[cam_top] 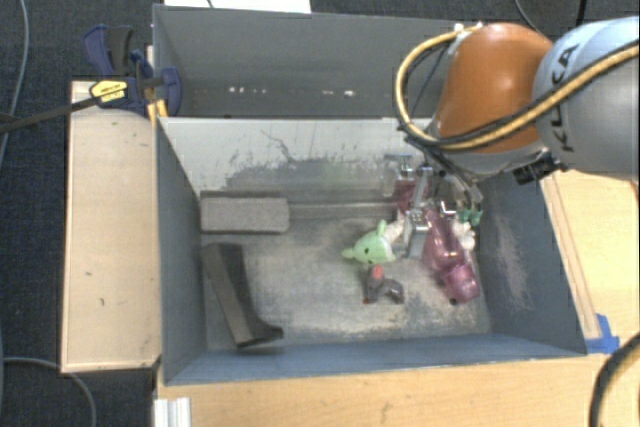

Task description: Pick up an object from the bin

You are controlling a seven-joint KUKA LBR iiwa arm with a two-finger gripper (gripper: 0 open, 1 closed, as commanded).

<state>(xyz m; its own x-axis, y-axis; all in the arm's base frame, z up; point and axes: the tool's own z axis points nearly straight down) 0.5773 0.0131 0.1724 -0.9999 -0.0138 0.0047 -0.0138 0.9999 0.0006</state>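
Purple plastic toy (454,267), lumpy and lying lengthwise, sits on the floor of the bin (300,315), right of centre. Claw (428,211) is low inside the bin, at the toy's far end and seemingly touching or just above it. Contact not confirmed.

Claw state: cannot tell whether wide or narrow, because wrist hardware and cables mask it from this angle.

Progress, as judged: the approach looks made, but there is no lift. Nothing is seen raised off the floor. Closing and raising are left to do.

Neighbours:
- Green toy figure (372,248) is just left of the claw, close to the purple toy. It could get caught in the same grasp.
- Small dark object (382,291) is near-side of the green figure.
- Grey foam block (244,213) and a black wedge (236,297) lie well apart at the left, no obstruction.
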